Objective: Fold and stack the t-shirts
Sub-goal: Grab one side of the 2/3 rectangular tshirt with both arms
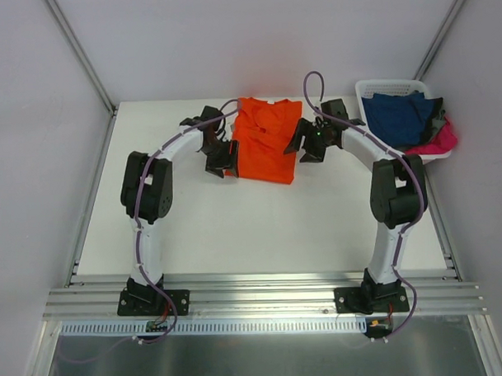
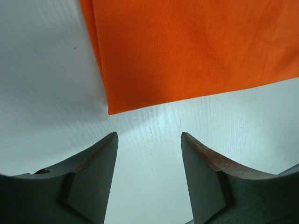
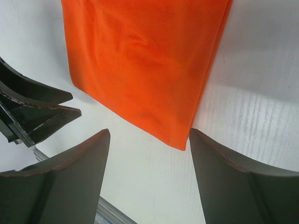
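At the far middle of the surface [image 1: 236, 230] the orange t-shirt [image 1: 266, 142] lies apparently folded between the left claw [image 1: 219, 158] and right claw [image 1: 312, 146], both spread open and empty, so pinching just its top layer could drag the fold apart or slide it askew.

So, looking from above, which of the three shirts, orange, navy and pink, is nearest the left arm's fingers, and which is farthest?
From the left fingers, in the top view:
1. Orange shirt: right beside them, mid-table.
2. Navy shirt: in the basket at the far right.
3. Pink shirt: at the basket's right side, peeking out past the navy one.
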`<move>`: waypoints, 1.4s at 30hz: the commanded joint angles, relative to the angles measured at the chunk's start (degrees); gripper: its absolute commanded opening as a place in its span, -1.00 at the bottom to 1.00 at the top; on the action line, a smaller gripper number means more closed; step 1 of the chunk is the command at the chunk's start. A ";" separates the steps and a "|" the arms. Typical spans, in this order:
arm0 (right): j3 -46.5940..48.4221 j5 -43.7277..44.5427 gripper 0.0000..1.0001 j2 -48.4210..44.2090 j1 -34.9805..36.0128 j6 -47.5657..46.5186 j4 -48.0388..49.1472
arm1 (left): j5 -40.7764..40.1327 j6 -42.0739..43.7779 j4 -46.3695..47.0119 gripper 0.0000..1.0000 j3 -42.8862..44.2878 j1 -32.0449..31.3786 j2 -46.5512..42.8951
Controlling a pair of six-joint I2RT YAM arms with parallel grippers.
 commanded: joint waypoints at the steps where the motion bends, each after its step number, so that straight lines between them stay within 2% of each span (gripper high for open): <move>1: -0.36 1.28 0.45 -3.91 -0.31 -1.36 0.46 | -1.09 -0.31 -0.61 0.14 2.96 0.96 0.90; 6: 0.08 2.25 0.46 -4.00 -0.40 -2.50 -0.59 | -0.05 0.13 -0.70 0.11 7.44 2.98 3.97; 11: 0.69 3.22 0.46 -3.48 -0.49 -3.91 -2.00 | 3.21 -0.40 -0.70 -0.17 10.70 4.12 8.11; 18: 1.92 4.27 0.46 -3.12 -0.49 -5.31 -2.97 | 7.52 -1.72 -0.70 -0.21 6.93 4.39 7.23; 19: 1.92 4.71 0.46 -3.47 -0.49 -5.40 -2.96 | 7.69 -1.80 -0.61 -0.33 5.70 4.30 6.62; 20: 1.92 4.71 0.46 -3.56 -0.57 -5.40 -3.05 | 7.69 -1.72 -0.61 -0.33 5.17 4.30 6.27; 22: 1.75 4.01 0.46 -3.91 -0.49 -5.76 -3.31 | 7.26 -0.93 -0.52 -0.55 3.59 3.78 5.04; 25: 0.43 3.40 0.46 -4.70 -1.19 -5.32 -3.49 | 5.77 -0.40 -0.52 -0.68 0.96 2.98 2.41; 28: -1.67 2.17 0.43 -5.67 -1.98 -5.05 -3.40 | 5.67 0.57 -0.52 -1.00 -2.38 2.37 -0.23; 33: -6.50 0.76 0.43 -7.87 -2.51 -5.23 -3.14 | 4.27 1.97 -0.61 -1.00 -6.43 2.45 -4.01; 42: -22.15 -1.62 0.35 -14.55 -1.63 -3.47 -6.13 | 5.23 1.80 -0.52 -1.00 -8.46 2.37 -6.47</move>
